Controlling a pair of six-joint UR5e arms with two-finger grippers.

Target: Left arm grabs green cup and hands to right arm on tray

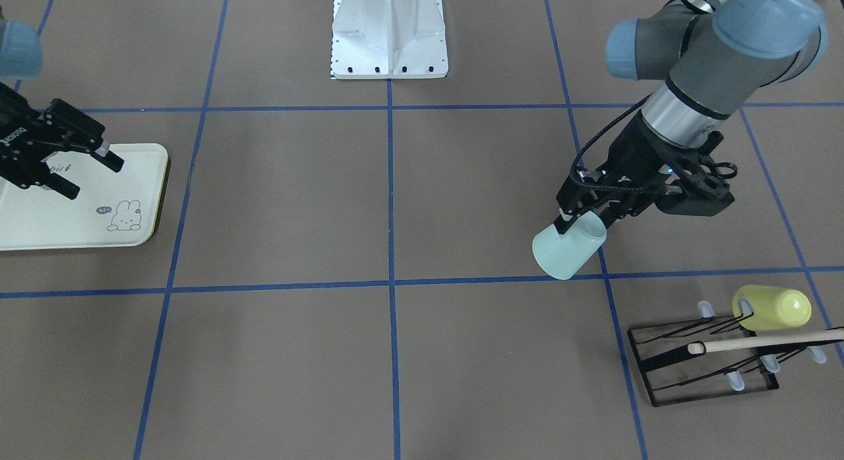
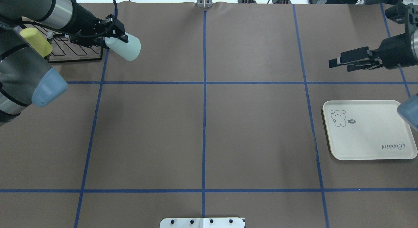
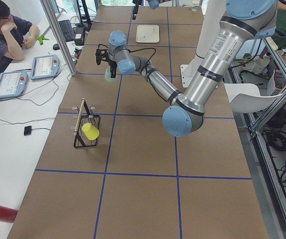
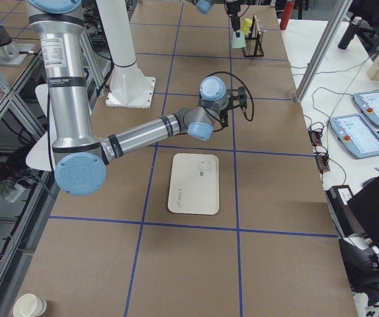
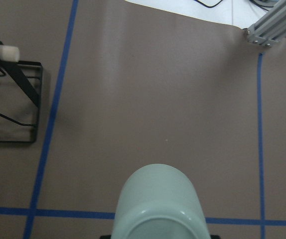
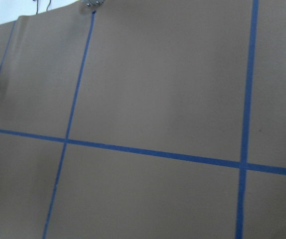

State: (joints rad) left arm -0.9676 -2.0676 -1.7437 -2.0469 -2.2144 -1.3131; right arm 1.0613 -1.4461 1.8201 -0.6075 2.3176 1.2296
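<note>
Upper left of the overhead view, by a black wire rack (image 2: pixel 74 53), the left arm's black two-finger gripper (image 2: pixel 118 40) pinches the base end of the small pale mint-green plastic tumbler (image 2: pixel 129 48), held mouth down, tilted, in the air. Light, stiff and probably slick, it looks best taken around its free rim end. Far right, the right arm's black gripper (image 2: pixel 339 65), fingers (image 2: pixel 356 55) spread, hovers near the cream rectangular plastic tray (image 2: pixel 369 136).
</note>
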